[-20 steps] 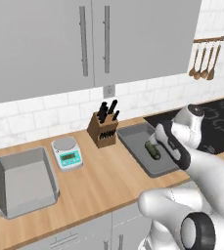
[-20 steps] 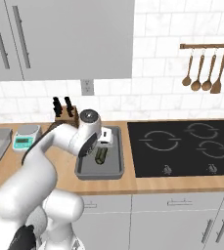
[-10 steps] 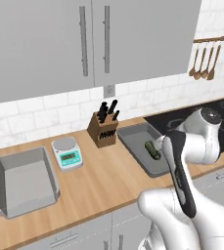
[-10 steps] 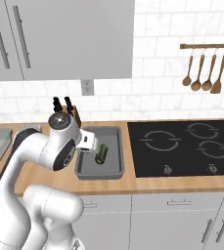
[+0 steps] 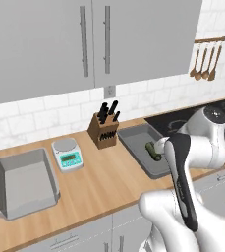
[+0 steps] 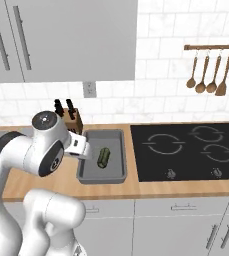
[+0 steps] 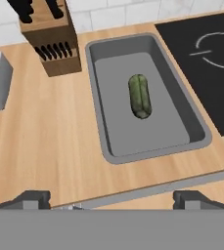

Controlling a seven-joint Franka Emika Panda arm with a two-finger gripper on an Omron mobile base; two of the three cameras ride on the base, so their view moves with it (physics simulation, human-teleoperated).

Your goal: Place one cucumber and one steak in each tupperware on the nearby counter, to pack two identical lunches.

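Cucumber [image 7: 140,95] in the tupperware [image 7: 182,97]
At frame centre it lies; the end effector [image 7: 112,199], bottom edge, stands wide open, holding nothing.

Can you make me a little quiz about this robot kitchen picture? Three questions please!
1. True or false: the hand is open.
2. What lies in the tupperware beside the knife block: A a steak, B a cucumber, C a spoon?
3. Fill in: the other tupperware, left of the scale, holds ____.

Key: 1 true. 2 B. 3 nothing.
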